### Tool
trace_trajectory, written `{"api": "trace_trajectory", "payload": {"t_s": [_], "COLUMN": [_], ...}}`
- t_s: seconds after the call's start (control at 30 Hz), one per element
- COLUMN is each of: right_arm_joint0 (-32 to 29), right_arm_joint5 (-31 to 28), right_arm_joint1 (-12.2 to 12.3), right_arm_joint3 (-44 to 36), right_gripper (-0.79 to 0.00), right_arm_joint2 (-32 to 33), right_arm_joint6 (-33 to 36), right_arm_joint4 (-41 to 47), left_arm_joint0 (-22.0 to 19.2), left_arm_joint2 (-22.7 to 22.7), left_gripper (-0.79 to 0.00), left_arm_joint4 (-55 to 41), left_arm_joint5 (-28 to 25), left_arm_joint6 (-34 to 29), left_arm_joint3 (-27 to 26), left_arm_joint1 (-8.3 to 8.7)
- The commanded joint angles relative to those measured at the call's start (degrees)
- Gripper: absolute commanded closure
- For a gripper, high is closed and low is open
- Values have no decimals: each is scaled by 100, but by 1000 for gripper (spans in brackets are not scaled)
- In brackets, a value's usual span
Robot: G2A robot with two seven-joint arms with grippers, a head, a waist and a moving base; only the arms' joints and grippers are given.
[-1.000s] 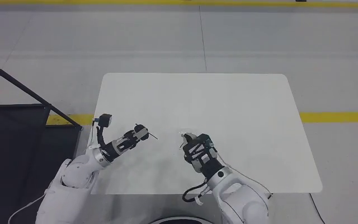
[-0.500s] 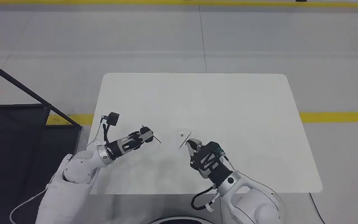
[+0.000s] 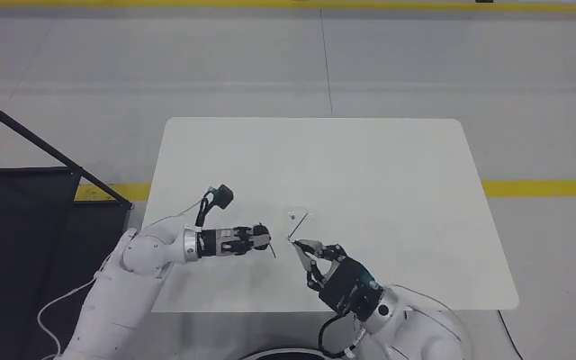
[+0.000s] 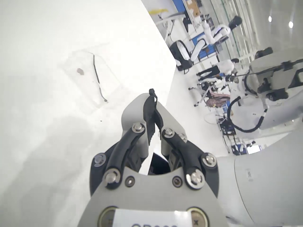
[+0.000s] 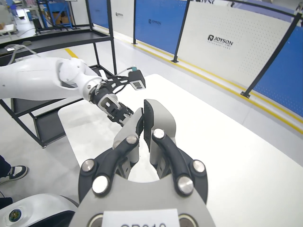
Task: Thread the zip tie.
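Note:
My left gripper (image 3: 261, 239) (image 4: 151, 102) is shut on a thin black zip tie (image 3: 270, 250) whose end (image 4: 152, 93) pokes out past the fingertips. It hovers over the near middle of the white table (image 3: 387, 171). Just beyond it a small clear plastic piece (image 3: 295, 216) (image 4: 78, 62) lies flat with a second black zip tie (image 4: 95, 74) resting across it. My right gripper (image 3: 306, 247) (image 5: 144, 113) is shut, its pads touching, with nothing visible between them. It faces the left gripper (image 5: 123, 116) at close range, near the table's front edge.
A black metal rack (image 3: 45, 207) (image 5: 99, 38) stands off the table's left side. The far and right parts of the table hold nothing. Blue and white fence panels (image 5: 213, 36) stand beyond the table.
My left gripper has moved right toward the table's middle with the zip tie. My right gripper has pulled back from the clear piece toward the front edge.

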Motion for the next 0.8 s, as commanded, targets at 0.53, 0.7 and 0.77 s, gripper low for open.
{"api": "trace_trajectory", "payload": {"t_s": [0.53, 0.7, 0.77], "right_arm_joint0": [-52, 19, 94], "right_arm_joint5": [-560, -584, -649], "right_arm_joint1": [170, 185, 203], "right_arm_joint3": [85, 134, 176], "right_gripper": [0, 0, 0], "right_arm_joint2": [292, 207, 149], "right_arm_joint6": [-733, -718, -703], "right_arm_joint4": [-440, -432, -433], "left_arm_joint0": [-292, -252, -269], "left_arm_joint2": [802, 850, 886], "left_gripper": [0, 0, 0], "left_arm_joint4": [97, 159, 226], "left_arm_joint5": [-348, -308, -346], "left_arm_joint6": [182, 272, 236], "left_arm_joint3": [-302, -400, -449], "left_arm_joint1": [365, 366, 375]}}
